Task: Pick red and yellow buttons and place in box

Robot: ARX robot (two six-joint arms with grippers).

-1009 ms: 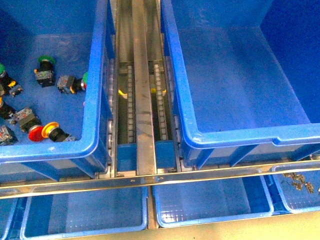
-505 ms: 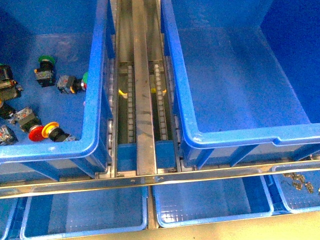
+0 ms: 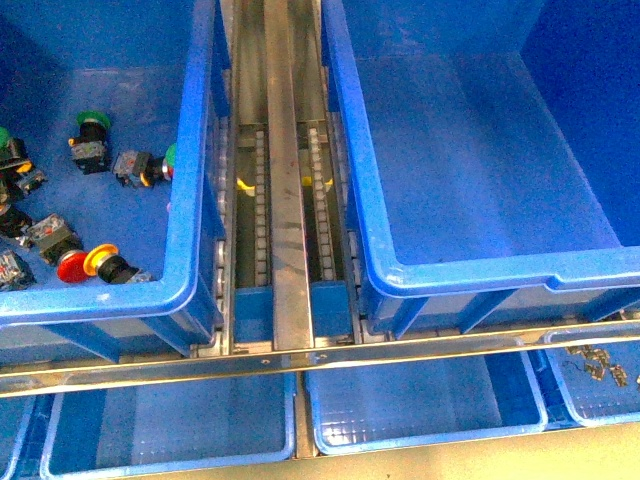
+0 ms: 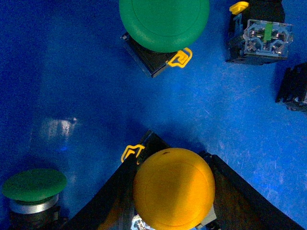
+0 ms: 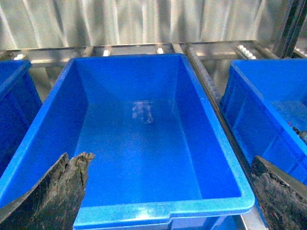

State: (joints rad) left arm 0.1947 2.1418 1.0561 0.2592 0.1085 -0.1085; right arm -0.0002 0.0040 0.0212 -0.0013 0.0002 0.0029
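In the left wrist view my left gripper (image 4: 172, 165) is shut on a yellow button (image 4: 173, 188). Its round cap fills the gap between the dark fingers (image 4: 108, 203), above the blue floor of the left crate. The front view shows a red button (image 3: 71, 266) and another yellow button (image 3: 100, 258) lying side by side near that crate's front wall. The box (image 3: 480, 275) is the large crate on the right, with nothing in it. My right gripper (image 5: 168, 160) hangs open above the near rim of the box (image 5: 163, 208), holding nothing. Only the dark tip of my left gripper shows in the front view, at the far left edge.
Green-capped buttons (image 4: 164, 21) (image 4: 33, 184) and black switch blocks (image 4: 259, 38) lie around the held button. The left crate's wall (image 3: 190, 200) and a metal roller rail (image 3: 285, 200) separate it from the box. Shallow blue trays (image 3: 420, 400) sit in front; one holds metal parts (image 3: 600, 365).
Buttons at the far left edge of the left crate have shifted a little. The box and the red and yellow pair by the front wall have not moved.
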